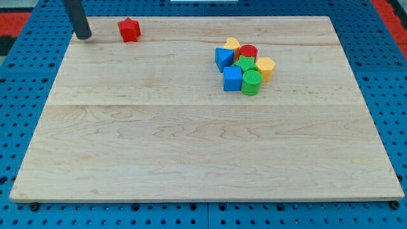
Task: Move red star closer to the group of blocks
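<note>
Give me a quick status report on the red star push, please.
My tip at board's top-left, left of red star, apart from it. Star far from block group. Bare board between them, path clear.

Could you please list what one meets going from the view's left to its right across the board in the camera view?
My tip → red star → blue block at the cluster's left edge → yellow block at the cluster's right edge. The blocks between those two overlap too closely to order.

Pale wooden board (191, 159) on blue pegboard surface (25, 95).
</note>
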